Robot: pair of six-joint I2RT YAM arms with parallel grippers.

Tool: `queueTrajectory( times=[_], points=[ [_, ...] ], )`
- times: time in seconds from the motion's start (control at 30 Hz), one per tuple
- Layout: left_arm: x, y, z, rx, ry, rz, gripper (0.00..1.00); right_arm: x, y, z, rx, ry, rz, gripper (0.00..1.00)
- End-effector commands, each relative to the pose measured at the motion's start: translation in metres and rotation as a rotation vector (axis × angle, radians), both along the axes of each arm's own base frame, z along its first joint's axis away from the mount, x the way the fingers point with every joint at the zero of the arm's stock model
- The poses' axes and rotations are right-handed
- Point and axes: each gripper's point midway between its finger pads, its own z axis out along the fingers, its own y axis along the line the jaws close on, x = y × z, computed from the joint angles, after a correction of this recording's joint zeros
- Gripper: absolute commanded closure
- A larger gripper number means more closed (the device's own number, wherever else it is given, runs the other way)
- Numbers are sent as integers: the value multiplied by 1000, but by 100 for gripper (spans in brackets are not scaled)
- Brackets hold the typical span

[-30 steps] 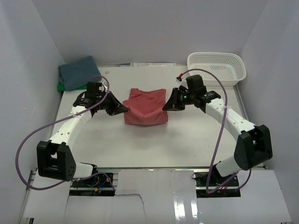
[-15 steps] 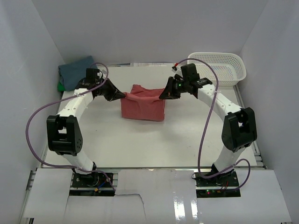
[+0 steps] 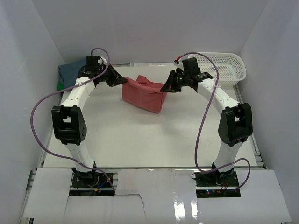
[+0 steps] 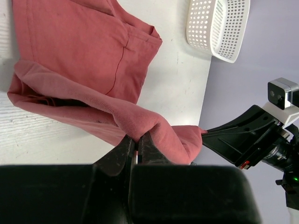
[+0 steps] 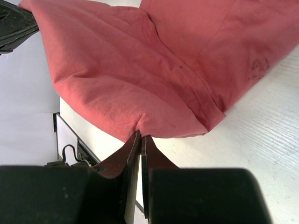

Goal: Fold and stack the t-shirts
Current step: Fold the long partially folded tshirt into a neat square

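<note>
The coral-red t-shirt (image 3: 144, 94) hangs half-folded between both grippers at the back middle of the table, its lower part resting on the surface. My left gripper (image 3: 125, 82) is shut on its left corner; in the left wrist view the gripper (image 4: 137, 140) pinches a cloth fold (image 4: 93, 70). My right gripper (image 3: 163, 89) is shut on the right corner; in the right wrist view the gripper (image 5: 140, 135) pinches the shirt (image 5: 140, 70). The slate-blue t-shirt (image 3: 70, 71) lies folded at the back left on the bright green t-shirt (image 3: 59, 86), of which only an edge shows.
A white plastic mesh basket (image 3: 229, 65) stands at the back right, also in the left wrist view (image 4: 215, 25). White walls close in the table on three sides. Purple cables loop above both arms.
Both grippers have carried the red shirt's corners away from the arm bases, toward the back of the table. The shirt now hangs more stretched between them.
</note>
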Motion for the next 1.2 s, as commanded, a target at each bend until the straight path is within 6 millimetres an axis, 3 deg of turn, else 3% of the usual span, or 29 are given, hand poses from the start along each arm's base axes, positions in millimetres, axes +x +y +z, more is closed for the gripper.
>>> queueTrajectory(
  times=[0.0, 0.13, 0.27, 0.47, 0.6, 0.67, 0.73, 0.77, 0.93, 1.17],
  points=[
    [10, -9, 32, -31, -101, -47, 100, 16, -5, 23, 15, -71, -25, 92],
    [25, -16, 38, -39, -141, -64, 100, 26, -10, 24, 17, -75, -43, 92],
    [41, -27, 28, -59, -153, -83, 100, 39, -15, 18, 11, -74, -57, 92],
    [64, -45, -14, -78, -129, -101, 100, 61, -20, -2, -9, -58, -83, 92],
    [81, -58, -35, -75, -143, -111, 100, 85, -23, -4, -1, -87, -111, 92],
    [87, -60, -39, -74, -153, -104, 100, 98, -25, -17, -1, -70, -120, 92],
    [95, -61, -44, -77, -163, -93, 100, 111, -27, -13, 11, -84, -128, 92],
    [98, -61, -46, -78, -164, -86, 100, 117, -27, -24, 6, -71, -132, 92],
    [115, -60, -55, -68, -172, -59, 100, 148, -32, -36, 31, -85, -146, 92],
    [128, -46, -46, -8, -223, 38, 100, 182, -45, -51, 122, -119, -151, 92]
  ],
)
